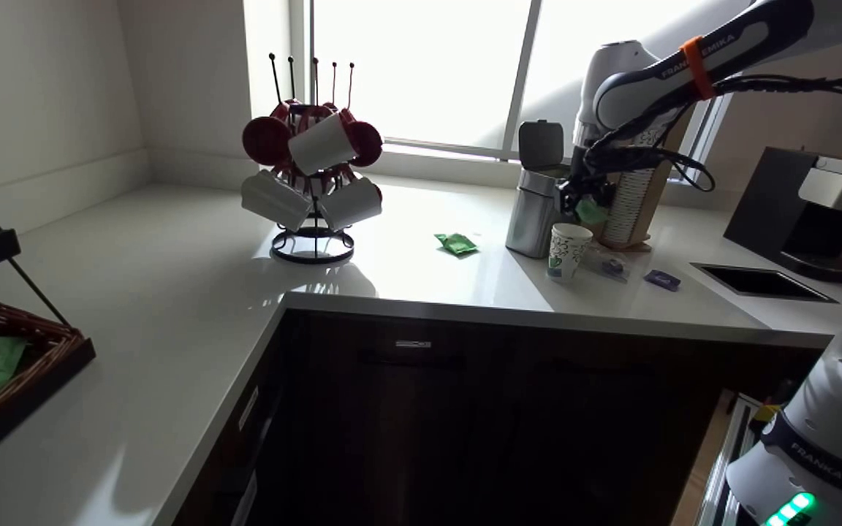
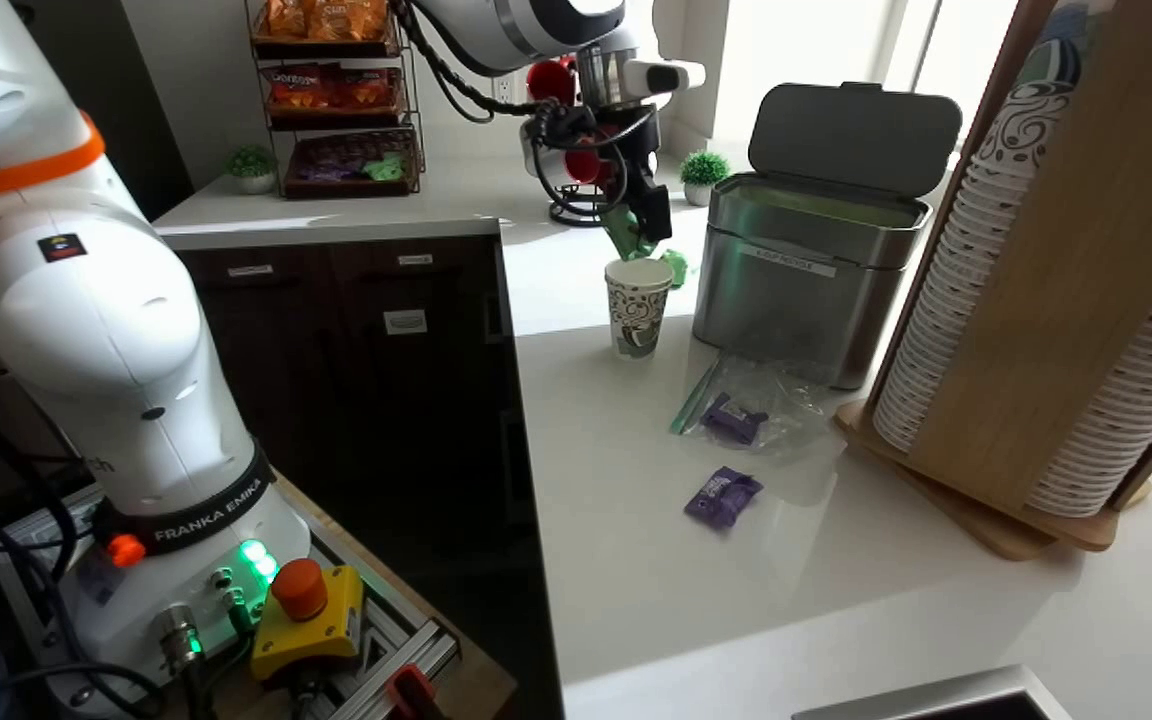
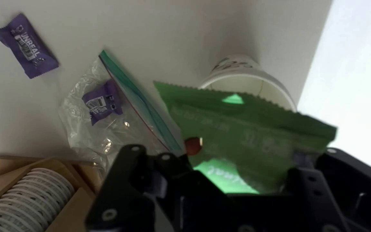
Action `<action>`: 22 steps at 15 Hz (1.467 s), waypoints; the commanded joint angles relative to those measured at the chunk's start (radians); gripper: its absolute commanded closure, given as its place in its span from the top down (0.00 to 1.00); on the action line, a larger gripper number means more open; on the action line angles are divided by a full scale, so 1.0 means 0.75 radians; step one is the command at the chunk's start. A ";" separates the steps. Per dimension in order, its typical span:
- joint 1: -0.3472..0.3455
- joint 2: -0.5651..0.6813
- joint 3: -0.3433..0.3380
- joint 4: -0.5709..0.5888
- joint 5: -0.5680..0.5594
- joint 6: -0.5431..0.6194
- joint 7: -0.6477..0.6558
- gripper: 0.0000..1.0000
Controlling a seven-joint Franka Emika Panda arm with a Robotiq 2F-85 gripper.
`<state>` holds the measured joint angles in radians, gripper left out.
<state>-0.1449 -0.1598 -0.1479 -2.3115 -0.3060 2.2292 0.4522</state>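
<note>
Claw (image 3: 242, 161): pinching green packet (image 3: 237, 129) | packet: just above rim of paper cup (image 2: 636, 315); probably light, soft, slippery, contents perhaps fragile; best gripped gently by a crimped end | in an exterior view: metal bin (image 2: 786, 310) right of cup, zip bag (image 2: 781, 405) nearer and right

The counter (image 2: 616, 500) is glossy, the bin (image 2: 786, 312) satiny metal, the cup (image 2: 637, 312) paper, the blurred packet (image 3: 237, 138) probably plastic

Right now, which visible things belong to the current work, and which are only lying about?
Likely in the work:
green packet, held by the hand
paper cup close by

Apparently lying about:
second green packet
loose purple packet
clear bag
</note>
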 commanded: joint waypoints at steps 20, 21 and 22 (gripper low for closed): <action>-0.015 0.013 0.042 0.052 0.153 0.019 0.008 1.00; -0.015 0.019 0.045 0.060 0.164 0.026 0.017 1.00; -0.013 0.021 0.047 0.068 0.182 0.029 0.013 1.00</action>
<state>-0.1517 -0.1517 -0.1234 -2.2732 -0.2078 2.2344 0.4544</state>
